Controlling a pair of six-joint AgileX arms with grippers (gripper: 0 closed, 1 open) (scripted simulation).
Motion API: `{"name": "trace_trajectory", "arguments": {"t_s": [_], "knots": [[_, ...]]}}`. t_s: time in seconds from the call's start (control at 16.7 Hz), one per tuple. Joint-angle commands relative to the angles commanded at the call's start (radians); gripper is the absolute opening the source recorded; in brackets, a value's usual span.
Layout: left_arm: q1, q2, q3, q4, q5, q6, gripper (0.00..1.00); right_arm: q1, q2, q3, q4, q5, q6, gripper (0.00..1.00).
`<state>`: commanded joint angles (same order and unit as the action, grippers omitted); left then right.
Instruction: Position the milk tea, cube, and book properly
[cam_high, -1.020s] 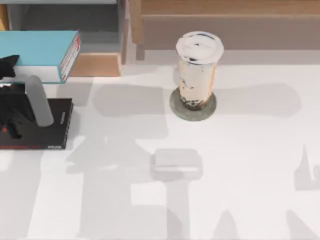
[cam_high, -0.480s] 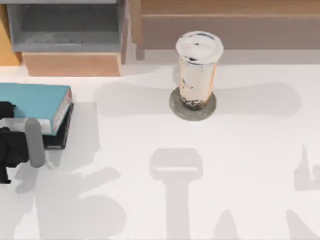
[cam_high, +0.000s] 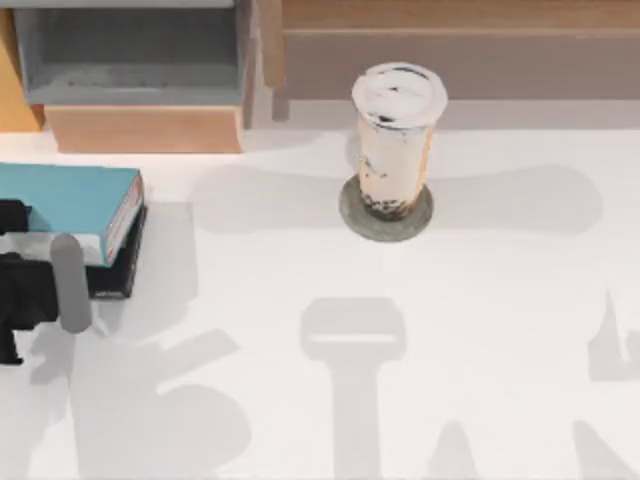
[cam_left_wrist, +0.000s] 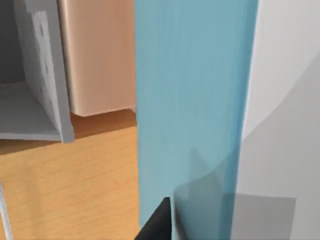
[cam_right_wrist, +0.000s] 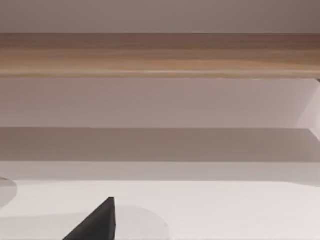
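The teal-blue book (cam_high: 70, 200) lies flat at the table's left edge, on top of a thinner black book (cam_high: 122, 268). My left gripper (cam_high: 12, 255) is at the book's left end and is shut on it; the left wrist view shows the teal cover (cam_left_wrist: 190, 100) with a dark fingertip (cam_left_wrist: 159, 222) against it. The milk tea (cam_high: 396, 140) stands upright on a grey round coaster (cam_high: 386, 218) at the back centre. The cube is out of view. A dark part of my right gripper (cam_right_wrist: 97, 225) sits low in the right wrist view, above the white table.
A grey open box (cam_high: 130, 50) on a wooden base (cam_high: 145, 128) stands at the back left, just behind the books. A long wooden ledge (cam_high: 450, 50) runs along the back. Arm shadows fall across the white tabletop (cam_high: 500, 300).
A second ago the book hung higher, near the grey box. It has since come down onto the black book, and over the last half second it and my left gripper barely shifted.
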<state>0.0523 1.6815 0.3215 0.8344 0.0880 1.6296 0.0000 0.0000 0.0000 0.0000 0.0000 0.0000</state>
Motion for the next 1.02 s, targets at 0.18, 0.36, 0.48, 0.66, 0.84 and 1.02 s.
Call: {"name": "trace_trajectory", "arguments": {"t_s": [0.18,0.36,0.48,0.66,0.84,1.02], "knots": [[0.000,0.000,0.000,0.000,0.000,0.000,0.08,0.000,0.000,0.000,0.000,0.000,0.000,1.00],[0.000,0.000,0.000,0.000,0.000,0.000,0.30,0.000,0.000,0.000,0.000,0.000,0.000,1.00],[0.000,0.000,0.000,0.000,0.000,0.000,0.45,0.000,0.000,0.000,0.000,0.000,0.000,1.00],[0.000,0.000,0.000,0.000,0.000,0.000,0.68,0.000,0.000,0.000,0.000,0.000,0.000,1.00],[0.000,0.000,0.000,0.000,0.000,0.000,0.90,0.000,0.000,0.000,0.000,0.000,0.000,1.00],[0.000,0.000,0.000,0.000,0.000,0.000,1.00,0.000,0.000,0.000,0.000,0.000,0.000,1.00]]}}
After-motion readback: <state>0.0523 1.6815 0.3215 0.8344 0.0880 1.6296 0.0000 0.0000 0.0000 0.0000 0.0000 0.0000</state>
